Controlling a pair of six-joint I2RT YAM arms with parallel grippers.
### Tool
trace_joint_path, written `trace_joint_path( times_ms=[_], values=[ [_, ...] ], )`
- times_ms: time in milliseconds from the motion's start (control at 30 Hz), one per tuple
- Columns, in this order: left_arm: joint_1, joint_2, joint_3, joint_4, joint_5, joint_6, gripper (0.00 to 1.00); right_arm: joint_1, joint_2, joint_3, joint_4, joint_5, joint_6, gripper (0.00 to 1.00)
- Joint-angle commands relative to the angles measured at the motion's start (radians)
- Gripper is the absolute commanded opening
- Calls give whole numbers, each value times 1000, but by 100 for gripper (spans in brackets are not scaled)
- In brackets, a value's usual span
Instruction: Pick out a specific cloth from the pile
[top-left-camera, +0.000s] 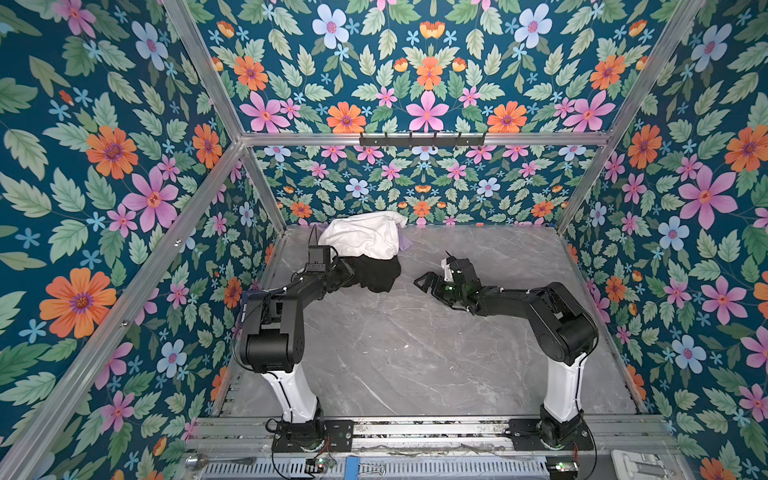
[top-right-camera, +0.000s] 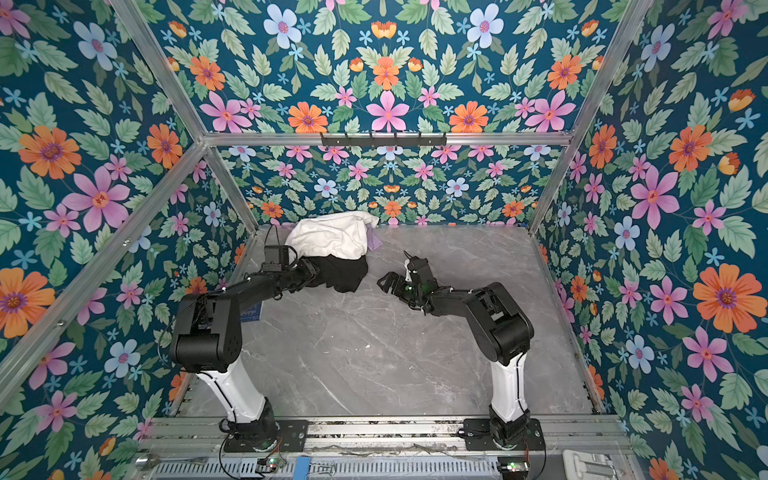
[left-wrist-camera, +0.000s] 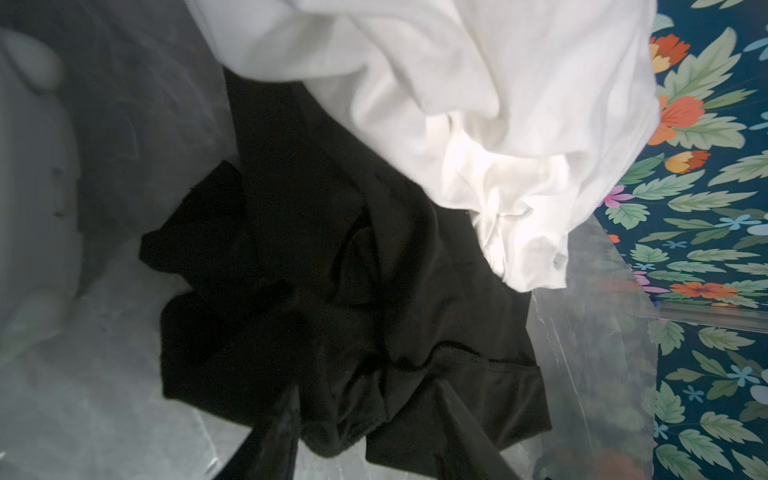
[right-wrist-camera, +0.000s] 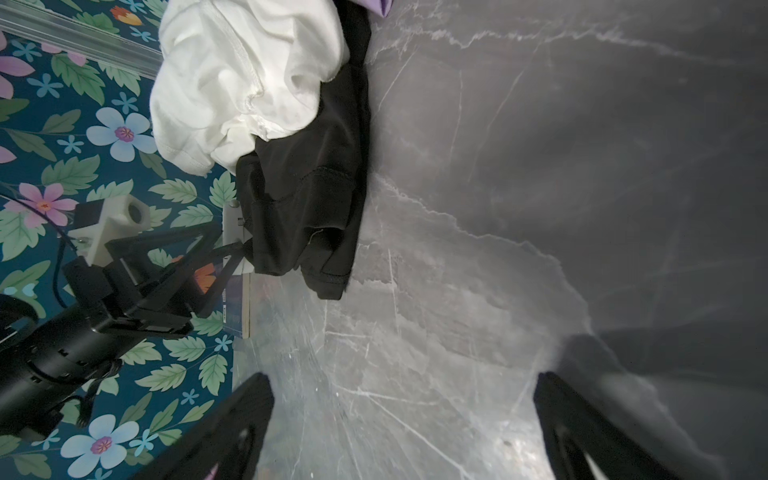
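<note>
Item: the cloth (top-left-camera: 376, 274), black, is lying at the near edge of the pile (top-left-camera: 365, 249) at the back of the desk (top-left-camera: 415, 357), its far part tucked under the white garment (top-left-camera: 361, 232), with the lavender garment (top-left-camera: 405, 243) peeking out behind. The left hand (left-wrist-camera: 365, 395) is straddling a fold of the cloth, one finger on either side, though whether it is pinching cannot be told. The right hand (top-left-camera: 426, 286) is hovering wide open and empty over bare desk near the pile. Status: extraction is only beginning, judging by the layout, with the cloth not yet lifted or drawn free of the white garment.
</note>
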Motion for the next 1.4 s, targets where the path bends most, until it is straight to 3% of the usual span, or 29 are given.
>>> trace_joint_path(
  times_ms=[0, 233, 400, 567, 867, 1367],
  values=[
    [2, 9, 6, -12, -4, -2, 53, 8, 1, 13, 8, -8, 2, 99],
    [2, 12, -14, -37, -76, -2, 54, 26, -3, 18, -9, 1, -10, 99],
    [-1, 47, -2, -24, -45, -7, 52, 29, -10, 18, -19, 2, -13, 99],
    [-10, 84, 24, -22, -28, -8, 44, 33, -17, 21, -29, 13, -21, 99],
    [-15, 105, 61, -29, 4, -5, 20, 40, -18, 27, -39, 16, -23, 99],
    [-24, 63, 71, -42, 28, 0, 11, 45, -39, 14, -35, 33, -23, 99]
  ],
)
